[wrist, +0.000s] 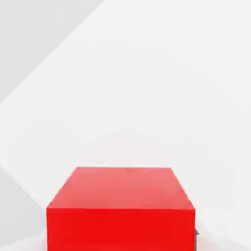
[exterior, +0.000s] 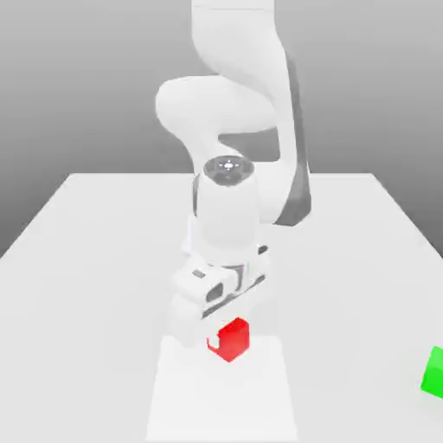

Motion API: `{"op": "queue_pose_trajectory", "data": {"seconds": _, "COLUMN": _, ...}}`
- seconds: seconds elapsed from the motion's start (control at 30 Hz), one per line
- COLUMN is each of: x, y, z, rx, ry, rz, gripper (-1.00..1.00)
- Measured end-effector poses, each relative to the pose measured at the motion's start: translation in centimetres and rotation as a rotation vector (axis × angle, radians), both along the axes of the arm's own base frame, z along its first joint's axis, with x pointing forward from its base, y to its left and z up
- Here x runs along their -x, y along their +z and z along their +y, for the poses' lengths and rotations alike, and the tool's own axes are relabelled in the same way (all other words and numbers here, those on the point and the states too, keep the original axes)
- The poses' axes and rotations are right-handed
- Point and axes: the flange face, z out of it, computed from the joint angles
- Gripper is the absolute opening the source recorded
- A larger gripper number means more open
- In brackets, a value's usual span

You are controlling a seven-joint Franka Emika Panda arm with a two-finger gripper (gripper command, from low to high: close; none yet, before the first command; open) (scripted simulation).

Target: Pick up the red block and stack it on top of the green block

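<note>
The red block (exterior: pixel 232 340) sits on the white table near the front, at the middle of the exterior view. My gripper (exterior: pixel 222 334) is lowered over it from above and stands shut on the red block, the hand hiding the block's near-left part. In the hand view the red block (wrist: pixel 121 208) looms very close, with a dark finger (wrist: pixel 196 236) flush against its side. The green block (exterior: pixel 434 372) rests on the table far off at the exterior view's right, cut by the picture's edge and well apart from the gripper.
The white table (exterior: pixel 95 260) stretches wide on all sides of the arm. A paler rectangular patch (exterior: pixel 225 398) lies under the red block and runs to the front edge. The arm's bulky white links (exterior: pixel 234 112) rise behind the hand.
</note>
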Motion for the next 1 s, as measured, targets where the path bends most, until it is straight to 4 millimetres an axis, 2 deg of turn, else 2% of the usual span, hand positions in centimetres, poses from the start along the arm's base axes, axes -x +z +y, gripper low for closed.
{"op": "queue_pose_trajectory", "data": {"seconds": 0.2, "x": 0.0, "y": 4.6, "z": 0.1, "rx": -0.001, "ry": 0.001, "rz": 0.000, "gripper": -1.00}}
{"op": "queue_pose_trajectory", "data": {"seconds": 0.27, "x": -1.4, "y": 5.4, "z": 2.0, "rx": 0.003, "ry": 0.046, "rz": 0.000, "gripper": -1.00}}
{"op": "queue_pose_trajectory", "data": {"seconds": 0.3, "x": -2.3, "y": 5.7, "z": 3.4, "rx": 0.005, "ry": 0.078, "rz": 0.000, "gripper": -1.00}}
{"op": "queue_pose_trajectory", "data": {"seconds": 0.4, "x": -4.6, "y": 6.4, "z": 9.3, "rx": 0.008, "ry": 0.201, "rz": -0.001, "gripper": -1.00}}
{"op": "queue_pose_trajectory", "data": {"seconds": 0.53, "x": -6.7, "y": 7.3, "z": 16.8, "rx": 0.009, "ry": 0.327, "rz": -0.001, "gripper": -1.00}}
{"op": "queue_pose_trajectory", "data": {"seconds": 0.67, "x": -7.6, "y": 8.1, "z": 24.5, "rx": 0.006, "ry": 0.438, "rz": -0.001, "gripper": -1.00}}
{"op": "queue_pose_trajectory", "data": {"seconds": 0.77, "x": -7.0, "y": 8.6, "z": 30.6, "rx": 0.001, "ry": 0.524, "rz": 0.000, "gripper": -1.00}}
{"op": "queue_pose_trajectory", "data": {"seconds": 0.83, "x": -6.8, "y": 6.8, "z": 32.2, "rx": 0.000, "ry": 0.545, "rz": 0.000, "gripper": -1.00}}
{"op": "queue_pose_trajectory", "data": {"seconds": 0.9, "x": -6.7, "y": 4.1, "z": 32.6, "rx": 0.000, "ry": 0.550, "rz": 0.000, "gripper": -1.00}}
{"op": "queue_pose_trajectory", "data": {"seconds": 0.93, "x": -6.7, "y": 3.0, "z": 32.6, "rx": 0.000, "ry": 0.551, "rz": 0.000, "gripper": 1.00}}
{"op": "queue_pose_trajectory", "data": {"seconds": 1.0, "x": -6.7, "y": 3.0, "z": 32.6, "rx": 0.000, "ry": 0.551, "rz": 0.000, "gripper": 1.00}}
